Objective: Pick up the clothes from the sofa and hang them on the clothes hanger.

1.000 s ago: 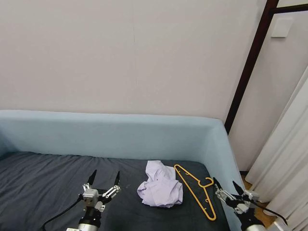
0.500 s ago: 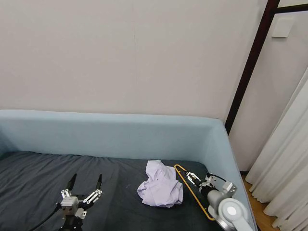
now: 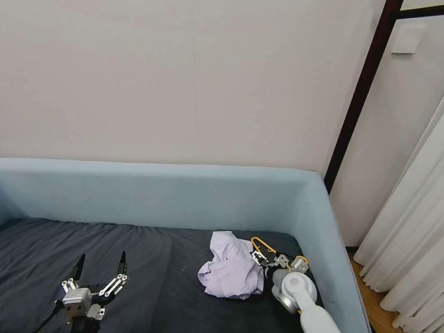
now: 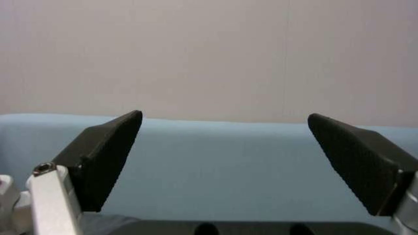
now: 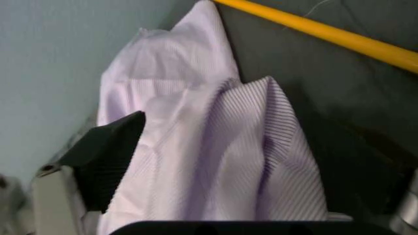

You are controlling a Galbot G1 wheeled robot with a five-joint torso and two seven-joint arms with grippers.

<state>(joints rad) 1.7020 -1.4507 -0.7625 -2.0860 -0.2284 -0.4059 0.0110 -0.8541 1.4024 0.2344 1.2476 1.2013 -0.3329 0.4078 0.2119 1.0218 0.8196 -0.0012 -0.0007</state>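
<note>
One sofa [image 3: 159, 194] with a pale blue back and a dark grey seat carries one piece of clothing and one hanger. The single garment [image 3: 231, 272], a lilac striped shirt [image 5: 216, 161], lies crumpled near the right end of the seat, close to the backrest and just short of the right armrest. The one orange hanger [image 3: 261, 242] lies flat on the seat between the shirt and that armrest, partly covered by the right arm; its straight bar [image 5: 326, 33] runs past the cloth in the right wrist view.

Two grippers are in view. The right gripper [image 3: 260, 259] sits low against the shirt's right edge, its two fingers [image 5: 111, 156] spread wide with striped cloth between them and nothing clamped. The left gripper [image 3: 102, 260] hangs over the left part of the seat near the front edge, well apart from the shirt. Its two dark fingers [image 4: 104, 156] stand wide apart and hold nothing.
</note>
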